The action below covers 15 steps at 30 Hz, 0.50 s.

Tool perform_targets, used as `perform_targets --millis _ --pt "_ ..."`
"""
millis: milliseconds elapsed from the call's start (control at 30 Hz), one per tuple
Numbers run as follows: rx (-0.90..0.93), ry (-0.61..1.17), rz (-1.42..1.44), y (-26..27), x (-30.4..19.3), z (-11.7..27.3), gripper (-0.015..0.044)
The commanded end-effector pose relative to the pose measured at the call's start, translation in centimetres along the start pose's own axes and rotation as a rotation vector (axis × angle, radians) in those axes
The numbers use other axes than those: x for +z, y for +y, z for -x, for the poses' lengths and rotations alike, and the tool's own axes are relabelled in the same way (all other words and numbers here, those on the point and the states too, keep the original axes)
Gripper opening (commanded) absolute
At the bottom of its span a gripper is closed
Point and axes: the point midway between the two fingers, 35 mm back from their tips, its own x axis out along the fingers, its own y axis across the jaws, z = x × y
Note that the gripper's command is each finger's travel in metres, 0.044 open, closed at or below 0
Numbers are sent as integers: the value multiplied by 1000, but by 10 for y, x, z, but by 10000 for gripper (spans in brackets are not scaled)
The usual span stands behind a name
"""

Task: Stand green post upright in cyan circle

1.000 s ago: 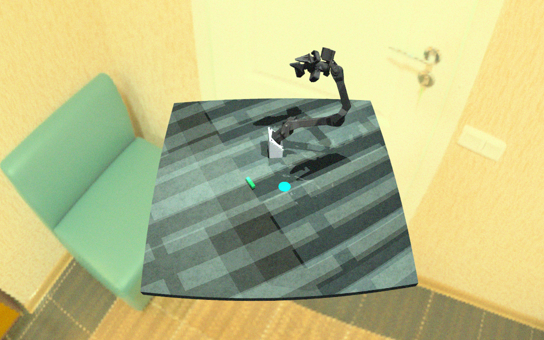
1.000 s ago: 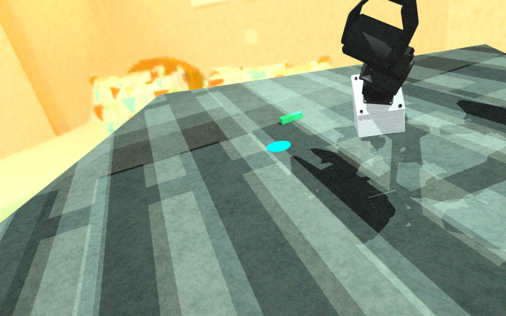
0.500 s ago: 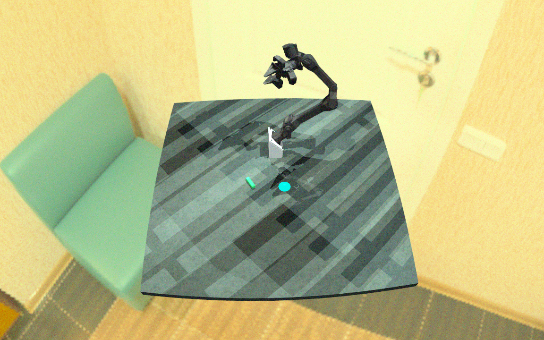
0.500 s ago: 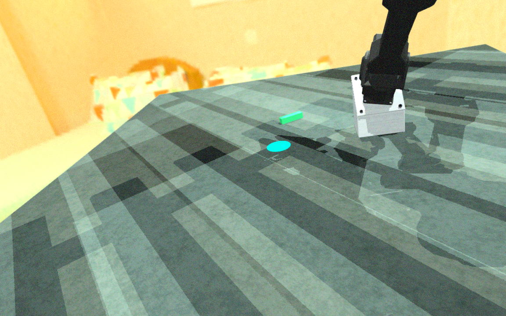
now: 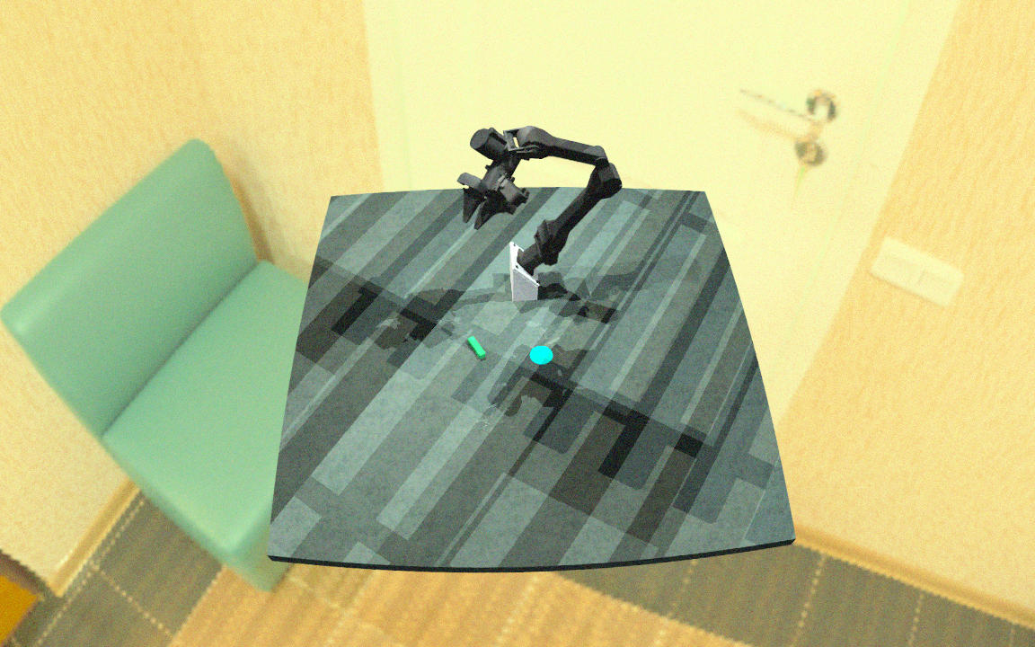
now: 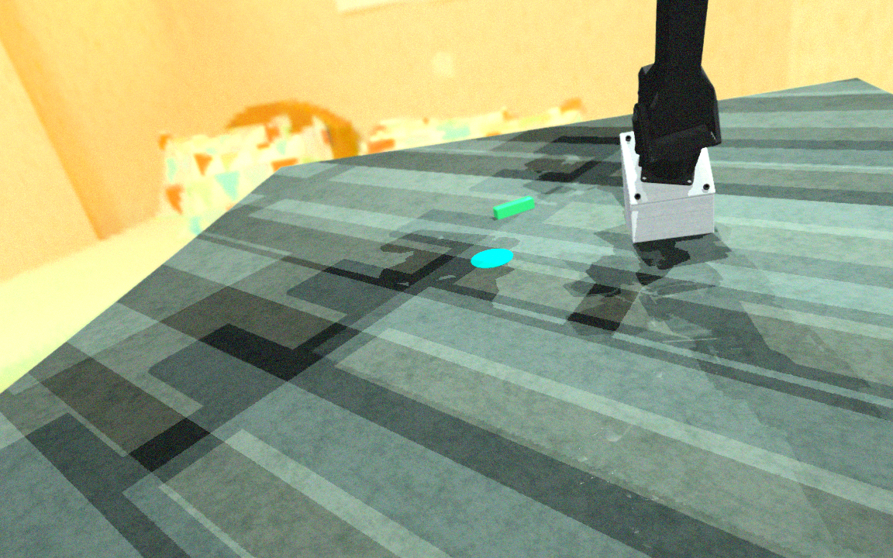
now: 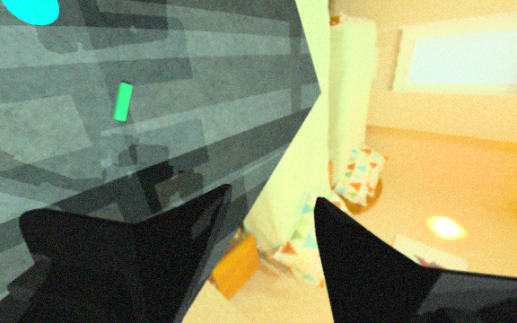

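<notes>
Post [image 5: 477, 347]: green, laid flat on the table [image 5: 505, 483], just beside the cyan circle [image 5: 540, 354] but apart from it, untouched. Gripper [image 5: 482, 210]: raised over the far table edge, well apart from the post; jaws half spread, nothing held between them

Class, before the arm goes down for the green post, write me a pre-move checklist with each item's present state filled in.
1. Green post lying flat on the table, untouched: ok.
2. Cyan circle uncovered and ready to receive the post: ok.
3. Post apart from the circle, not overlapping it: ok.
4. Gripper part open with nothing between the fingers: ok.
5. Gripper positioned over the post: not ok; it hangs high near the table's far edge, with the post well off to one side in the wrist view.
6. Finger gap wide enough to straddle the post: cannot tell.
</notes>
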Motion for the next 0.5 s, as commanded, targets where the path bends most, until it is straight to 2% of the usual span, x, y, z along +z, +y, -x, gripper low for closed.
perform_targets --millis 0,467 --pt "164 -12 -62 17 7 -48 233" --pt "723 126 -203 117 34 -183 233"
